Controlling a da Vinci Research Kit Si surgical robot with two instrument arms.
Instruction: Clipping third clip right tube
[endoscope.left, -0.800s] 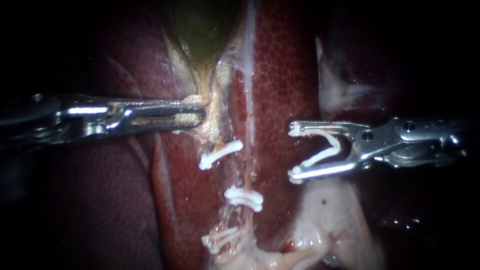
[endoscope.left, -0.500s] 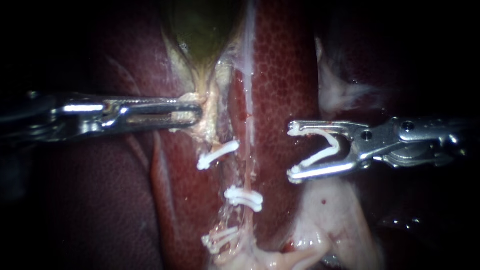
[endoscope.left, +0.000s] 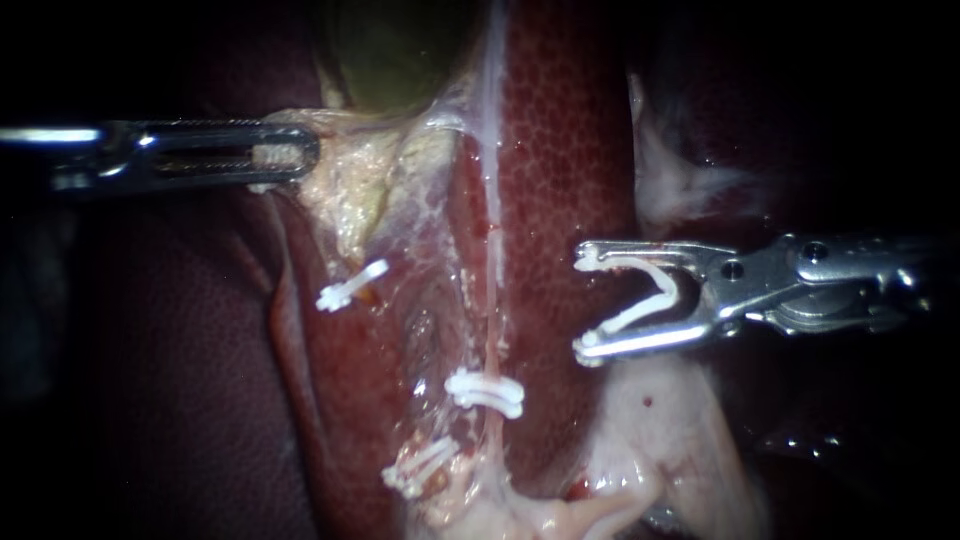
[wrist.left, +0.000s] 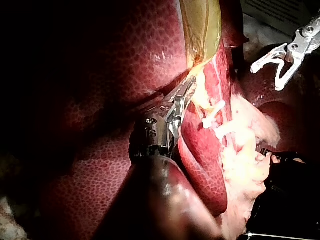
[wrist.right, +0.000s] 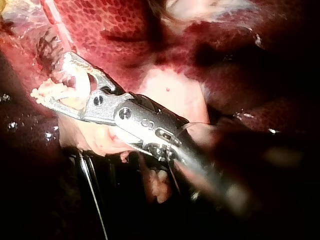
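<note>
Holding open clip (endoscope.left: 640, 266): right instrument (endoscope.left: 586, 303) | left instrument (endoscope.left: 298, 155) grips gallbladder (endoscope.left: 385, 60)

Our endoscope looks close, straight onto the liver (endoscope.left: 560, 150), with our left instrument (endoscope.left: 295, 155) entering from the left and our right instrument (endoscope.left: 585, 303) from the right. Each wrist camera looks along its own shaft, the right one very near. All three views share the right instrument's clip (endoscope.left: 662, 283).

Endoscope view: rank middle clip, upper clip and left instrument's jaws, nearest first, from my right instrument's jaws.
From the right instrument, open with its loaded clip:
1. Middle clip, lower left.
2. Upper clip, farther left.
3. Left instrument, upper left, gripping tissue.
</note>
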